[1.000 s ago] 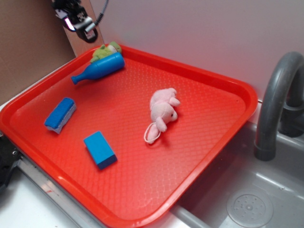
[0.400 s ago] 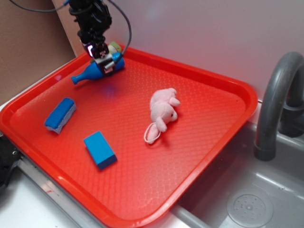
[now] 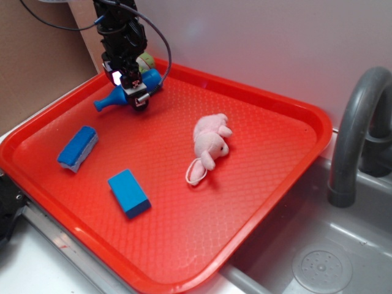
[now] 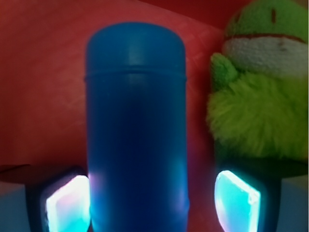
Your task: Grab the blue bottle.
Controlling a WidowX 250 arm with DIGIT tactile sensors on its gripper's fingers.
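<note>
Red tray (image 3: 294,122) w/ blue bottle (image 3: 113,98), pink plush (image 3: 209,146), blue block (image 3: 128,193), blue pad (image 3: 78,148).

Exterior view: fixed, raised, oblique, looking down across the whole red tray (image 3: 288,184) toward the back wall, with the sink (image 3: 318,257) at 4 o'clock and the gripper (image 3: 131,92) at 11 o'clock, at moderate range. Wrist view: mounted on the gripper (image 4: 152,203), facing along its lit fingers (image 4: 67,203) onto the tray floor (image 4: 43,72), very close, the blue bottle (image 4: 136,130) filling the centre and the green plush (image 4: 256,92) at 2 o'clock. Shared region: the tray's far-left corner only, where the blue bottle (image 3: 128,93) and green plush (image 3: 146,61) lie.
</note>
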